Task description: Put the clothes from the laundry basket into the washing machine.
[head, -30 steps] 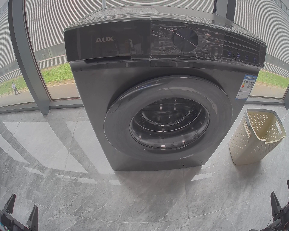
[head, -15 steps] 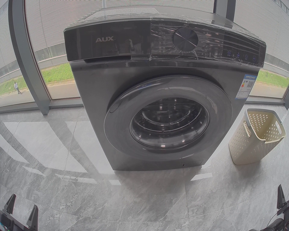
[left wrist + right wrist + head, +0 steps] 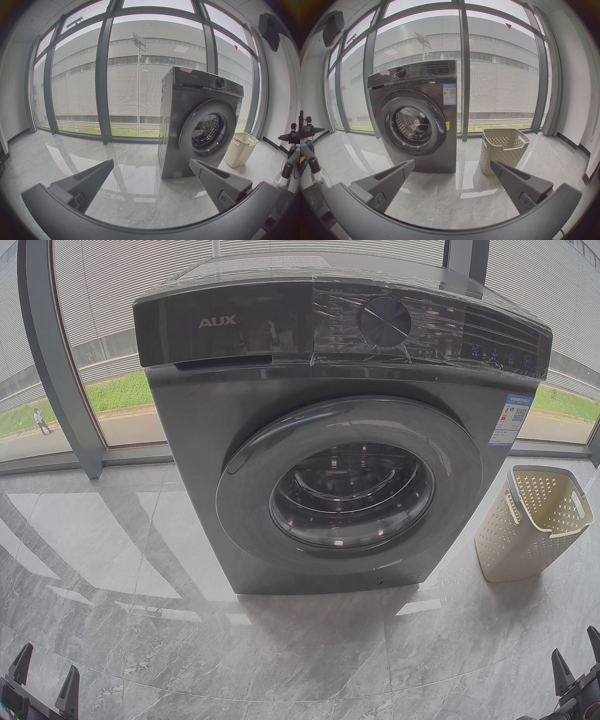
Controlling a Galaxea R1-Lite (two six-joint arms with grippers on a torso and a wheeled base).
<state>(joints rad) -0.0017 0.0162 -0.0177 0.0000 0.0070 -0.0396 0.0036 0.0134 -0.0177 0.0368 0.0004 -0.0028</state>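
Note:
A grey front-loading washing machine (image 3: 337,427) stands on the marble floor, its round glass door (image 3: 350,490) closed. A cream perforated laundry basket (image 3: 531,524) sits on the floor at its right side; no clothes are visible inside it. My left gripper (image 3: 45,671) is low at the near left, open and holding nothing. My right gripper (image 3: 578,655) is low at the near right, open and holding nothing, well short of the basket. The machine (image 3: 200,122) and basket (image 3: 240,149) lie ahead to the right in the left wrist view. The right wrist view has the machine (image 3: 415,115) and basket (image 3: 503,150) ahead.
Tall windows and dark pillars (image 3: 53,359) stand behind the machine. Open marble floor (image 3: 300,646) lies between me and the machine. My right arm and gripper are off to the side in the left wrist view.
My right gripper has dropped lower at the near right edge of the head view. The left gripper, machine and basket have not moved.

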